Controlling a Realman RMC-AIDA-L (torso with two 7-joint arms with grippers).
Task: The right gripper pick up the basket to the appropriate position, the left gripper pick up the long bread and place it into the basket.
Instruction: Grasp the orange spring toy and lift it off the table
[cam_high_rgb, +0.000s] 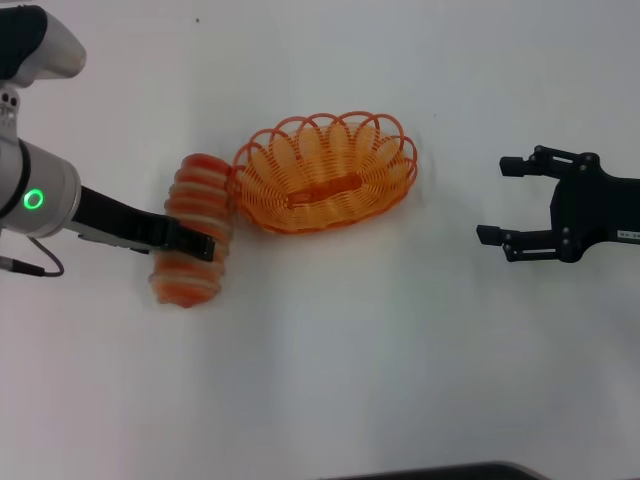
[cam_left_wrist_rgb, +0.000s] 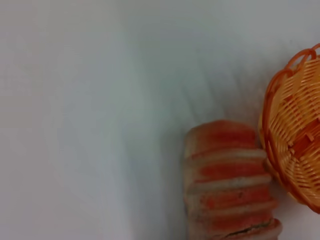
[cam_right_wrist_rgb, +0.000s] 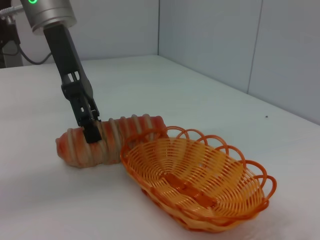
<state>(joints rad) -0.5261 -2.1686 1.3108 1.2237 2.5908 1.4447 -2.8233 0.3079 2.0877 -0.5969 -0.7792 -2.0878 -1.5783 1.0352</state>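
The long bread (cam_high_rgb: 192, 228), striped orange-red and cream, lies on the white table with one end against the basket's rim. It also shows in the left wrist view (cam_left_wrist_rgb: 227, 182) and the right wrist view (cam_right_wrist_rgb: 117, 142). The left gripper (cam_high_rgb: 188, 242), green ring, reaches down across the loaf's middle with one finger on each side, still open. The oval orange basket (cam_high_rgb: 328, 172) stands upright and empty just right of the loaf (cam_right_wrist_rgb: 195, 182) (cam_left_wrist_rgb: 295, 130). The right gripper (cam_high_rgb: 493, 200) is open and empty, well to the right of the basket.
The white table (cam_high_rgb: 350, 360) spreads bare in front of and behind the basket. Grey wall panels (cam_right_wrist_rgb: 210, 40) rise at the table's far edge in the right wrist view. A dark edge (cam_high_rgb: 440, 472) shows at the near side.
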